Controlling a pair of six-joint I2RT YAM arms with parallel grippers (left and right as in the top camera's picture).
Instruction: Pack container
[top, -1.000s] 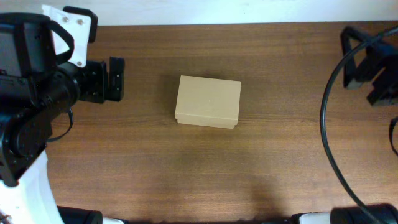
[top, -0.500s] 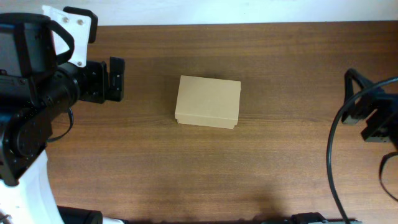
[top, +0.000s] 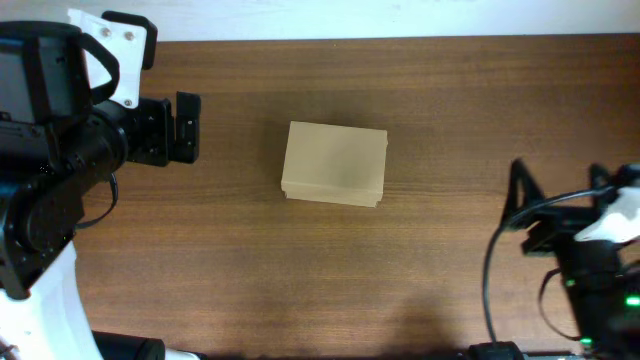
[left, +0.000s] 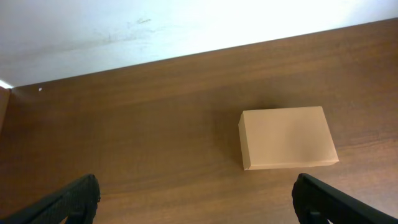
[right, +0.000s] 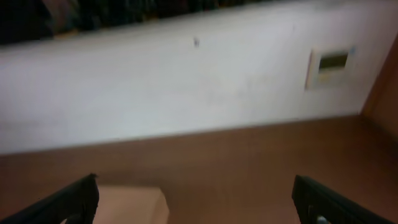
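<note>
The container (top: 334, 163) is a plain tan cardboard box, lid shut, lying flat on the middle of the wooden table (top: 450, 100). My left gripper (top: 187, 128) is open and empty, well to the left of the box and pointing at it. In the left wrist view the box (left: 287, 137) lies ahead and right of the open jaws (left: 198, 190). My right arm (top: 590, 260) is at the front right, far from the box. In the blurred right wrist view its jaws (right: 196, 193) are open and empty, with the box (right: 127, 205) low and left.
A white wall runs behind the table's far edge (left: 186, 37), with a small wall plate (right: 333, 62) on it. A black cable (top: 492, 270) loops beside the right arm. Only the box lies on the table.
The right arm has swung from the far right corner down toward the front right of the table. The left arm and the box have not moved.
</note>
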